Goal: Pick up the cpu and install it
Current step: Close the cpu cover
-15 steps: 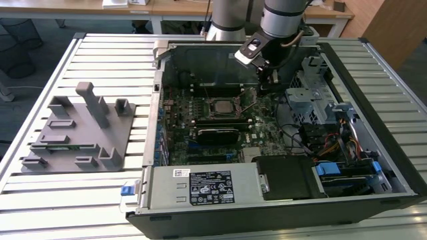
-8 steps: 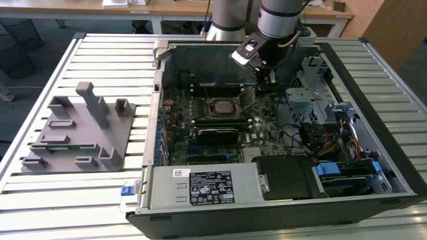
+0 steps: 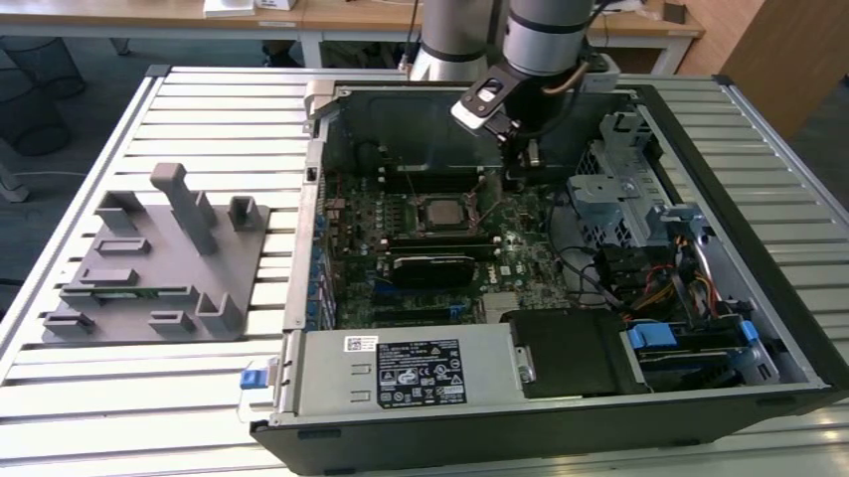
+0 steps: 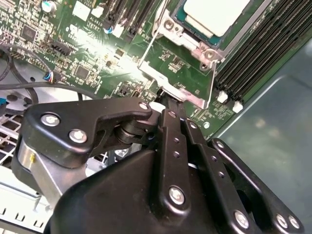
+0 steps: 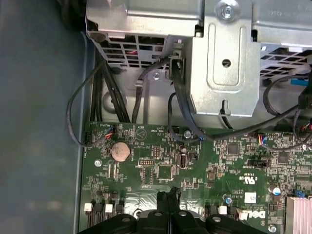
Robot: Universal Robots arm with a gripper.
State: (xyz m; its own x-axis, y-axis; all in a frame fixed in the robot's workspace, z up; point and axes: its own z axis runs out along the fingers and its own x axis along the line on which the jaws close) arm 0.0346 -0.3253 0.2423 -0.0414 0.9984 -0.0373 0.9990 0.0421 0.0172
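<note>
**Open computer case with the arm over the motherboard.** A case [image 3: 558, 439] lies open on a slatted table [image 3: 133, 417], and the motherboard [image 3: 531, 260] is turned upward. The cpu [image 3: 439, 213] is seated in the socket [image 4: 194, 48]. In the second wrist view its pale metal top is framed by the socket's silver plate.

The gripper [image 3: 528, 175] is poised just beside the socket, on the exterior view's right of it, between the socket and the drive cage [image 3: 607, 189]. It is clenched. In the first wrist view the two black fingers [image 5: 163, 204] are seen meeting along one thin seam. In the second wrist view the fingertips are placed at the silver tab [image 4: 187, 97] at a corner of the socket. Whether the tab is touched or grasped cannot be told from these views.

Memory slots [image 4: 263, 53] run just beside the socket, on the exterior view's near and far sides of it. A power supply [image 3: 398, 373] is set well apart from the socket, against the wall of the case nearest the exterior camera. A grey fixture [image 3: 159, 260] with upright posts is placed outside the case, well apart from the socket, on the exterior view's left. Black cables [image 5: 146, 78] are routed along the drive cage, on the far side of the gripper from the socket.
</note>
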